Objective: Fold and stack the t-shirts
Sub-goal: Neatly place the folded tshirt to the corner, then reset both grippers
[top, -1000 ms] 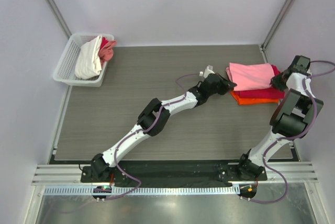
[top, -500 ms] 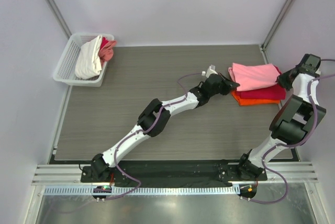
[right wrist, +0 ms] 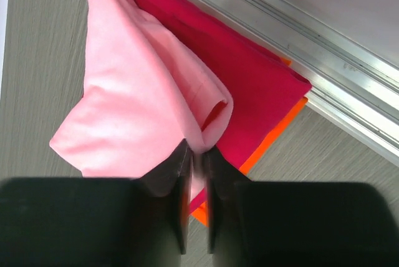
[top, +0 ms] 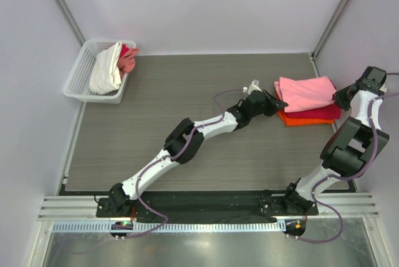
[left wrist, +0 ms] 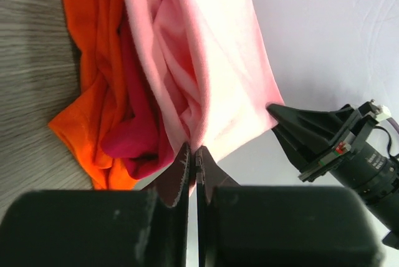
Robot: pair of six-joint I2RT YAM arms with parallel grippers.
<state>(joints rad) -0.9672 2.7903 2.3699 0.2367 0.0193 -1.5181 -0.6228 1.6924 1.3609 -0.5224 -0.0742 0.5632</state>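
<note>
A folded light pink t-shirt (top: 305, 91) lies on top of a stack at the table's far right, over a crimson t-shirt (top: 321, 113) and an orange t-shirt (top: 299, 119). My left gripper (top: 278, 102) is shut on the pink shirt's left edge (left wrist: 187, 136). My right gripper (top: 341, 96) is slightly open around its right edge (right wrist: 202, 139). The crimson shirt (right wrist: 249, 73) and orange shirt (right wrist: 274, 139) show beneath it in the right wrist view. The right gripper's fingers (left wrist: 299, 126) show across the shirt in the left wrist view.
A white basket (top: 78, 77) at the back left holds a white shirt (top: 105, 70) and a pink-red one (top: 128, 55). A metal rail (right wrist: 324, 48) and the side wall run close by the stack on the right.
Both grippers have carried the pink shirt to the right over the stack. The right arm has moved slightly toward the right wall.
</note>
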